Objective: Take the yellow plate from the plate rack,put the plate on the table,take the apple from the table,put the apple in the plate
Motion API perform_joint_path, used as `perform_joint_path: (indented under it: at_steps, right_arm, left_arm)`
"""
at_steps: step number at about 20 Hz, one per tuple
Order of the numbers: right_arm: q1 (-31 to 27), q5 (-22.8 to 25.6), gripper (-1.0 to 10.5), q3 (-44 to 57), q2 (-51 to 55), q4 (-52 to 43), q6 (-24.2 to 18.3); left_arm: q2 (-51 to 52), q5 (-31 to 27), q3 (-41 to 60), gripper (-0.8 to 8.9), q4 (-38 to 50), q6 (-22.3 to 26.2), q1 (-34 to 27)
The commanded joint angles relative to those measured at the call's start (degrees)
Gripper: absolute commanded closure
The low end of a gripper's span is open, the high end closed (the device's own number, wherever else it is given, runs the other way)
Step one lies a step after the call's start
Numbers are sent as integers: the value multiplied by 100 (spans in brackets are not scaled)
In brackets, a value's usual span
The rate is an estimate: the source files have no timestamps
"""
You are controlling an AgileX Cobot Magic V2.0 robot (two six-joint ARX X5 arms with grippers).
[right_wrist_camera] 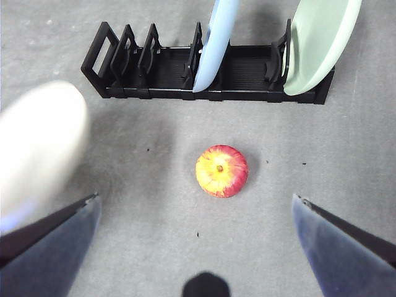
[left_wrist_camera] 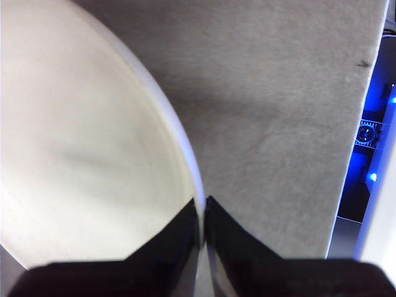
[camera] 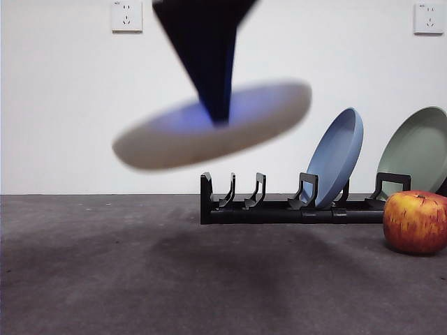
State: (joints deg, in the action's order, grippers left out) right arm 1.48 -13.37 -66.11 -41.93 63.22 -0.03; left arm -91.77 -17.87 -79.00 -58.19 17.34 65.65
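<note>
The left hand (left_wrist_camera: pixel 202 213) clasps the yellow plate (camera: pixel 209 125) by its rim, tilted above the tabletop (camera: pixel 105 265); the right hand (right_wrist_camera: pixel 197 213) hangs spread wide over the apple (right_wrist_camera: pixel 221 171).

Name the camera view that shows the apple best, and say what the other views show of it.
The right wrist view: the apple is seen whole from above, on bare table in front of the plate rack. The front view shows the apple cut by the picture's edge. The left wrist view shows none of it.
</note>
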Motion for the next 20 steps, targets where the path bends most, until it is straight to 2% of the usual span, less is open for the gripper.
perform_joint_path:
  at_steps: [1,9,13,16,17,19,20]
  right_arm:
    - [0,-11,381,-28,2,-22,-37]
    - [2,-15,381,-28,-98,-13,-35]
    - [2,-15,381,-28,-103,-13,-22]
    - [2,-15,381,-28,-105,-15,-22]
    - [2,-15,381,-28,-105,-15,-22]
    - [2,-15,381,-28,-107,-13,-22]
    - [2,-15,381,-28,-107,-13,-22]
  left_arm:
    - [-105,-66,490,819,415,-66,66]
    - [-1283,-170,780,819,855,-61,125]
    - [-1423,-170,780,820,1069,-114,170]
    - [-1423,-103,780,803,911,-234,179]
    - [-1423,-28,780,742,831,-232,177]
    - [-1423,129,776,554,813,-234,166]
    - [-1421,144,772,522,813,-236,168]
